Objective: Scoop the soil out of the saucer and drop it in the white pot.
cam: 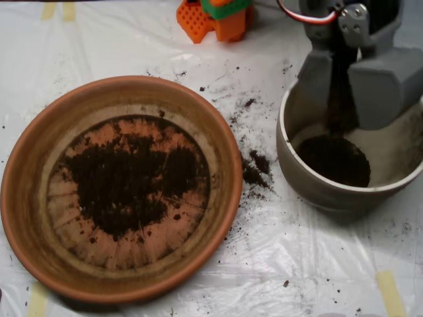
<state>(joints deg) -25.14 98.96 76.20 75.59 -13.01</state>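
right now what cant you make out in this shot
- The white pot: its far rim and right wall, hidden by the scoop and cut by the right edge, overhead view.
- The saucer base under the soil.
- The orange block, cut off by the top edge.
- Depth of soil in the pot.

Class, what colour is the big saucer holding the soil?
Orange-brown terracotta saucer, seen best in the overhead view.

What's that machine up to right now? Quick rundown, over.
Scoop open over the white pot, soil pouring in. More soil left in saucer. Some spilled on the table between them. Nothing blocking.
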